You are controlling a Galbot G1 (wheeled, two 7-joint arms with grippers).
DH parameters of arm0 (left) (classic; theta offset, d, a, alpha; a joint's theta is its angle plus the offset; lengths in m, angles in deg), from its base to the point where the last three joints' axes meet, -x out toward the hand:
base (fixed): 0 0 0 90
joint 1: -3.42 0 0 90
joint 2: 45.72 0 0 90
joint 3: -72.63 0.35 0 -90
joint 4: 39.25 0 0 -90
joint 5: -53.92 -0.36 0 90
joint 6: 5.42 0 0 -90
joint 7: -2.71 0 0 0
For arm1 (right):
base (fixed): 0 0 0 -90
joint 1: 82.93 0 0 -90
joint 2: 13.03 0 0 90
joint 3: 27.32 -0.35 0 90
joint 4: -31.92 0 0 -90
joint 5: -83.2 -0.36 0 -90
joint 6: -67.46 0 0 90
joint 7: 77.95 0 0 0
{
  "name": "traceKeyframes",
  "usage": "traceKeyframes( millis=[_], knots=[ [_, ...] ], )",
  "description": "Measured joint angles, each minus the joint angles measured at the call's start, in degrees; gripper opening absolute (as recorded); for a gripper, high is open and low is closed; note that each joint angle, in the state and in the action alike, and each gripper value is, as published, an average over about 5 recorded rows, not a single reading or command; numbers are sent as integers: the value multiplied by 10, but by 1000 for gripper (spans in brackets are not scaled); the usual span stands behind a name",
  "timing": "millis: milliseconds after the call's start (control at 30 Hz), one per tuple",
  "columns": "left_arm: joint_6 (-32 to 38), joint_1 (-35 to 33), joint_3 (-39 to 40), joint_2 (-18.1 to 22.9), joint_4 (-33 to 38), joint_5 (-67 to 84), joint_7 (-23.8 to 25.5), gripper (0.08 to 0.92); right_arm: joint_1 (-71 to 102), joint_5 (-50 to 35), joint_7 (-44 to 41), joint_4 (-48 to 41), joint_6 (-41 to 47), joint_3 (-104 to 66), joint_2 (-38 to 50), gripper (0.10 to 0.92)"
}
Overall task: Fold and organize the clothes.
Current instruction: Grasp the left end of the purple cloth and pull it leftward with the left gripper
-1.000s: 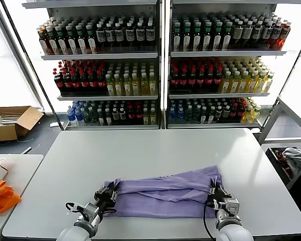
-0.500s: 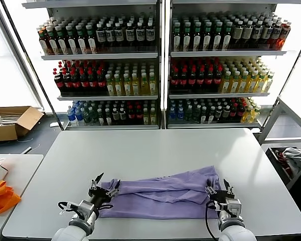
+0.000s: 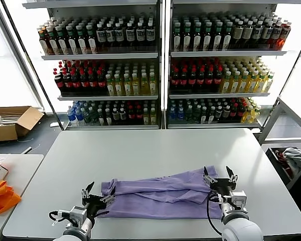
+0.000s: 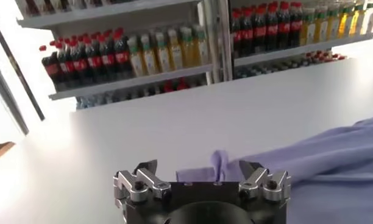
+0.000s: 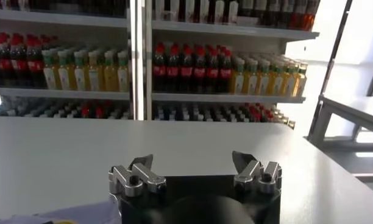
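Note:
The lavender T-shirt point(image 3: 160, 196) lies folded into a long band across the near part of the white table point(image 3: 150, 150). My left gripper point(image 3: 96, 195) is open and empty just off the shirt's left end. My right gripper point(image 3: 219, 175) is open and empty just off the shirt's right end. In the left wrist view the shirt point(image 4: 320, 158) lies beyond the open left gripper point(image 4: 198, 170), with a small raised corner between the jaws. In the right wrist view the right gripper point(image 5: 192, 163) is open over bare table and a bit of shirt point(image 5: 83, 214) shows at the edge.
Shelves of bottles point(image 3: 160, 65) stand behind the table. An orange bag point(image 3: 0, 193) lies on a side table at the left. A cardboard box point(image 3: 10, 123) sits on the floor at the left, and a cloth bundle point(image 3: 293, 158) at the right.
Both grippers have let go of the shirt's ends, opened wide and moved up. The shirt's ends lie on the table, the left one with a small fold standing up.

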Motion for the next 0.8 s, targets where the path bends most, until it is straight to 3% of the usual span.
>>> traceKeyframes(
  millis=[600, 800],
  knots=[
    [-36, -3, -13, 31, -13, 102, -34, 823, -5, -3, 0, 9, 0, 10, 5, 823],
    [-35, -4, -11, 33, -18, 115, -35, 716, -4, -2, 0, 12, 0, 12, 4, 823]
  ],
)
